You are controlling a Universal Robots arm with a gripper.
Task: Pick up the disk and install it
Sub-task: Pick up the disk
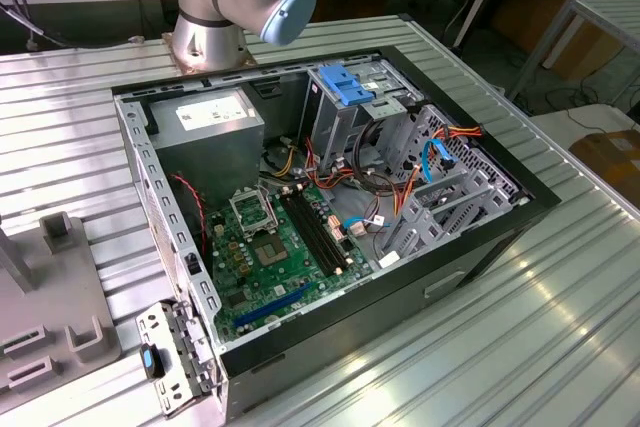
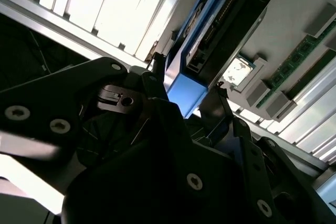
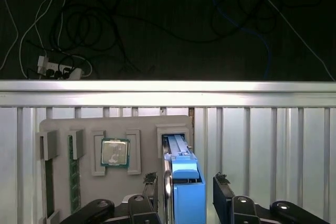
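In the first wrist view the disk stands on edge in a slot of the grey tray, near the bench edge. The hand straddles it, open, with narrow gaps either side. The exterior view shows the open case.

A ribbed metal table carries everything. In the exterior view, an open computer case lies on its side across the table's middle. The arm's base stands at 11 o'clock from the case, by the table's edge. A grey parts tray lies flat on the ribs at 8 o'clock, near the case but apart from it.
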